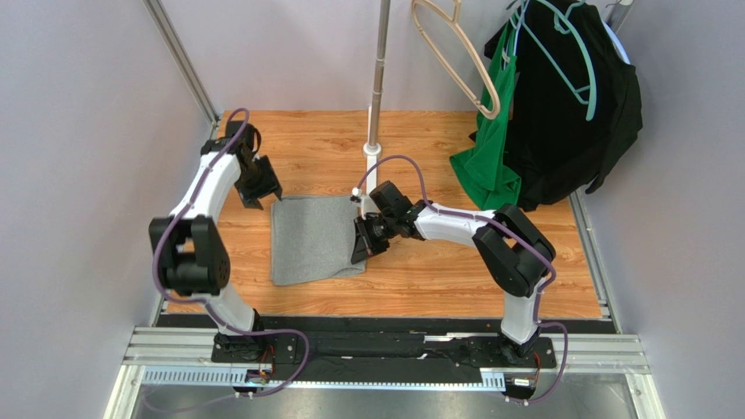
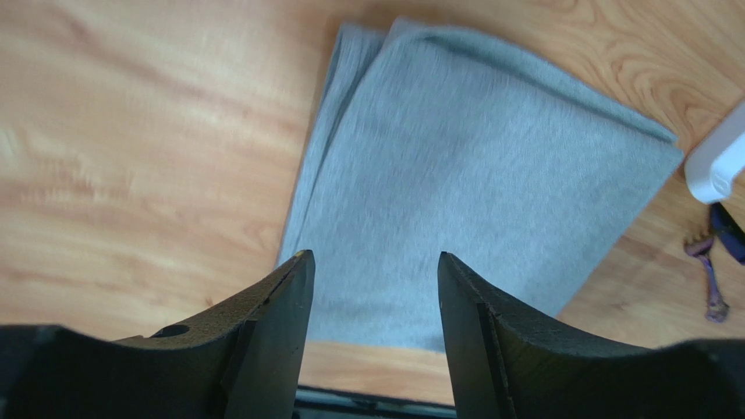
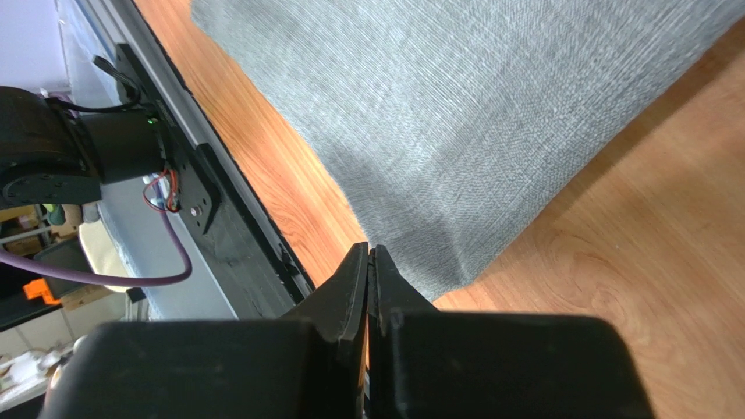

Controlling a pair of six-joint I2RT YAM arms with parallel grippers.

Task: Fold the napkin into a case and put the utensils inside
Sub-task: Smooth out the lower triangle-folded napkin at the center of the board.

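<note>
Two layers show along one edge of the heather-grey rectangular cloth napkin (image 1: 315,240) (it lies folded flat on the wooden table (image 1: 437,288)). The left gripper (image 1: 260,194) hangs over its 11 o'clock corner, jaws spread with nothing between them. The right gripper (image 1: 360,249) sits at the napkin's 4 o'clock edge, jaws pressed together at a corner of the cloth with no fabric visibly pinched. At 4 o'clock in the left wrist view, the silvery-purple fork (image 2: 706,275) lies on bare wood beside the napkin.
</note>
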